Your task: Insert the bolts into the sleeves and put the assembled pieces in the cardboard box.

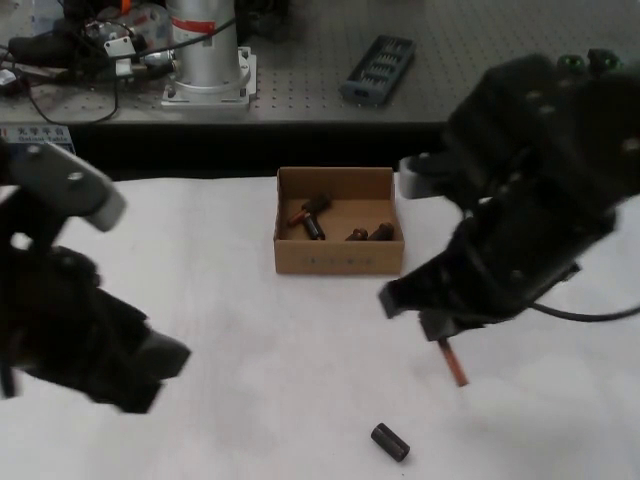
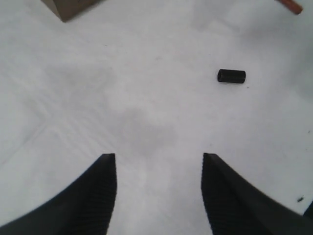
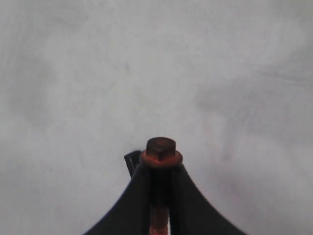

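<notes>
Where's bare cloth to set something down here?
Free: white cloth between the cardboard box front and the sleeve; also ahead of the open left gripper. Crowded: inside the box.

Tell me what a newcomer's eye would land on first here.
The right gripper, shut on a copper-coloured bolt, hangs over the white cloth. A lone black sleeve lies on the cloth nearer the camera, apart from the bolt. Behind them the box already holds several dark pieces.
</notes>
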Robot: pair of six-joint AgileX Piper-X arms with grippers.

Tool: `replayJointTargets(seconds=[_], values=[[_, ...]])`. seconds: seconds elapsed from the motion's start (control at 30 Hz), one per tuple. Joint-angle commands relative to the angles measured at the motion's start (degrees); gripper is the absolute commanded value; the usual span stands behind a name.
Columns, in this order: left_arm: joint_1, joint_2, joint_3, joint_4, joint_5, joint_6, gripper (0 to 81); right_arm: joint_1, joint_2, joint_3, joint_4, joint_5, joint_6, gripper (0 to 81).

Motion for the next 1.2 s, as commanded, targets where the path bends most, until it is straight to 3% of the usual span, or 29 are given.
replayJointTargets(seconds=[0.0,0.23,0.33,0.5,0.9,1.17], values=[[-4.14,1.81,-0.37,-3.26,-3.46,-10.30,38.6,-0.65,-9.12,3.84,4.00,-0.71,-4.01,1.9],[-18.79,5.85,-0.37,-7.62,-15.59,-31.07,38.6,-1.15,-21.71,7.73,10.37,-0.28,-5.16,1.9],[-22.96,7.96,-0.37,-10.40,-20.98,-41.86,36.5,-2.26,-26.17,8.44,12.84,-0.12,-5.16,1.9],[-23.85,13.71,-0.50,-14.62,-22.10,-57.51,32.6,-5.25,-32.46,8.41,15.77,1.07,-5.16,1.9],[-23.85,30.72,-13.05,-15.45,-21.11,-64.01,32.6,-8.46,-37.99,8.41,18.65,0.98,-7.51,1.9],[-24.14,38.47,-20.20,-7.94,-16.05,-76.58,32.6,-8.46,-38.14,8.41,20.42,0.98,-7.69,1.9]])
